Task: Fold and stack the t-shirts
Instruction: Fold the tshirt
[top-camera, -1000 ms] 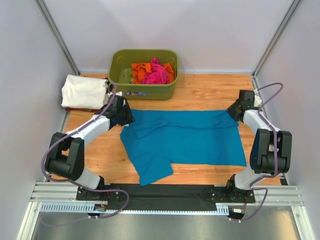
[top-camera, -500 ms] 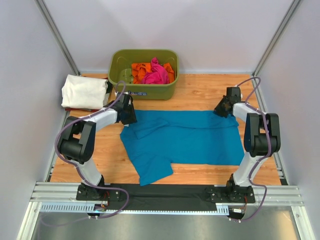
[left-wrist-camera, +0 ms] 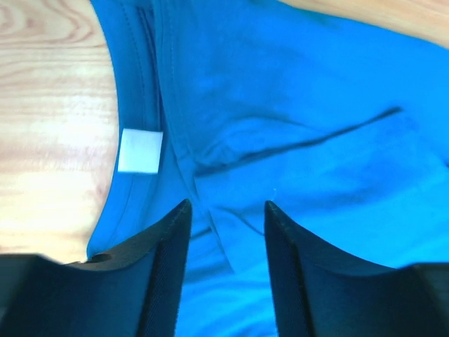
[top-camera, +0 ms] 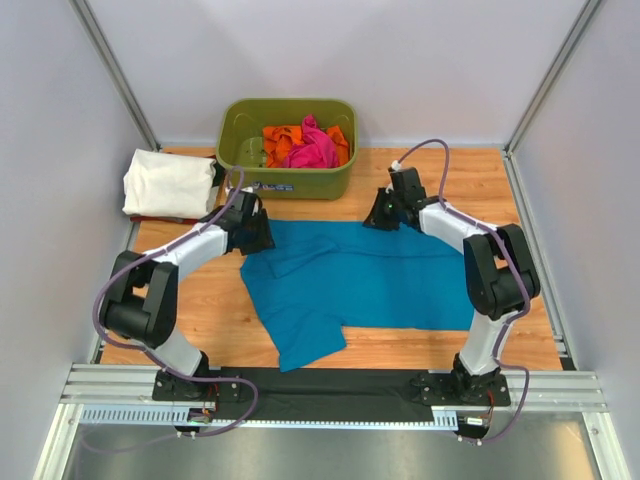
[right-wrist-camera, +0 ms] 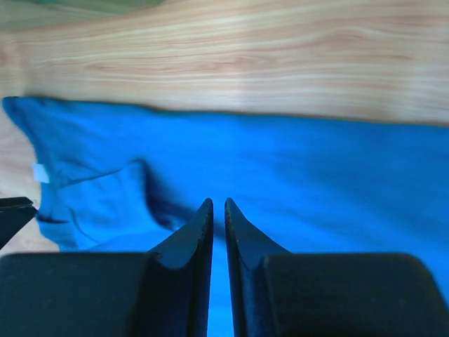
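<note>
No legible txt: tag [left-wrist-camera: 140, 151] on teal t-shirt [left-wrist-camera: 295, 91] blank, tub sticker [top-camera: 270, 185] blurry.

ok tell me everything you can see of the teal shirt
The teal-blue t-shirt is soft cloth, spread flat on the wooden table, collar to the left with a white label inside it. One sleeve sticks out toward the near edge; creases run near the collar. The left gripper hangs open over the collar, the right gripper over its far edge.
</note>
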`<state>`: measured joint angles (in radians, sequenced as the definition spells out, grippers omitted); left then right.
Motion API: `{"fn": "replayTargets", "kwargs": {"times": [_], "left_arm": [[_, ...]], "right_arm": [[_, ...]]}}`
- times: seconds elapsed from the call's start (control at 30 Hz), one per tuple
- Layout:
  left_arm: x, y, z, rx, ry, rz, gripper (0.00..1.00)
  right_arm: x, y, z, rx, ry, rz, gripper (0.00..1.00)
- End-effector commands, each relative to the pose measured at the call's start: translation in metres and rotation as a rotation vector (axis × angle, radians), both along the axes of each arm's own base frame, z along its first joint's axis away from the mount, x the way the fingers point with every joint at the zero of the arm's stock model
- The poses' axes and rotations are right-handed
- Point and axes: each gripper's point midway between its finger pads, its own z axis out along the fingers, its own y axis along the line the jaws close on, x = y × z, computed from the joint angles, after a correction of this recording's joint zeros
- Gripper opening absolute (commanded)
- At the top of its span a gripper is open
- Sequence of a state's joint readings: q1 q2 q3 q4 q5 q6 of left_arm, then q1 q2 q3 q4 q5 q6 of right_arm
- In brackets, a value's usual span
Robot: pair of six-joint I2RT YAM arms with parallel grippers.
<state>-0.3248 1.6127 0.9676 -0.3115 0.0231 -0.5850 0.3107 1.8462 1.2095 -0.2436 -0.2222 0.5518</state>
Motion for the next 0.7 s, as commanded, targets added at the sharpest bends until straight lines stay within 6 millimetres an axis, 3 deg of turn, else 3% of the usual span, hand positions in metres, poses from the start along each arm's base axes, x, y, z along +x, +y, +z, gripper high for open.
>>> {"fn": "replayTargets", "kwargs": {"times": [0.0,0.03,0.07,0.1,0.13,0.17,0.2,0.23,0.27,0.3,0.33,0.37,0.43,0.47,0.53,0.67], "left_arm": [[-0.016,0.006,0.019,-0.019,-0.005,0.044,0.55],[-0.024,0.008,0.029,-0.029,-0.018,0.056,0.58],[-0.030,0.008,0.032,-0.051,-0.013,0.086,0.61],[-0.042,0.013,0.027,-0.056,0.008,0.108,0.63],[-0.052,0.015,0.038,-0.079,-0.009,0.127,0.67],[-0.059,0.016,0.040,-0.108,0.000,0.171,0.68],[-0.074,0.019,0.033,-0.113,0.026,0.191,0.69],[-0.086,0.020,0.042,-0.137,0.017,0.201,0.70],[-0.099,0.022,0.036,-0.153,0.047,0.238,0.70],[-0.109,0.019,0.037,-0.164,0.051,0.237,0.70],[-0.122,0.020,0.044,-0.182,0.041,0.242,0.70],[-0.133,0.019,0.039,-0.202,0.064,0.266,0.70],[-0.152,0.017,0.043,-0.209,0.042,0.263,0.71],[-0.163,0.017,0.034,-0.220,0.068,0.284,0.71],[-0.180,0.012,0.027,-0.229,0.076,0.266,0.72],[-0.204,0.002,-0.006,-0.252,0.147,0.267,0.72]], "right_arm": [[0.006,0.015,0.024,0.026,-0.041,0.027,0.14],[-0.001,0.012,0.021,0.029,-0.013,-0.001,0.17],[-0.007,0.007,0.032,0.031,-0.022,-0.020,0.22],[-0.010,-0.002,0.033,0.003,-0.025,-0.056,0.26],[-0.024,-0.011,0.026,-0.023,0.014,-0.080,0.31],[-0.032,-0.017,0.043,-0.025,-0.016,-0.101,0.35],[-0.037,-0.030,0.045,-0.061,-0.021,-0.150,0.45],[-0.045,-0.038,0.048,-0.074,-0.018,-0.180,0.50],[-0.066,-0.054,0.051,-0.081,0.012,-0.236,0.55],[-0.073,-0.071,0.050,-0.117,0.018,-0.306,0.67],[-0.084,-0.082,0.049,-0.125,0.039,-0.347,0.73],[-0.107,-0.103,0.046,-0.134,0.087,-0.415,0.77],[-0.128,-0.128,0.041,-0.175,0.113,-0.497,0.84],[-0.146,-0.140,0.046,-0.192,0.116,-0.534,0.86],[-0.170,-0.172,0.036,-0.255,0.147,-0.643,0.93],[-0.218,-0.220,0.028,-0.245,0.193,-0.841,0.93]]}}
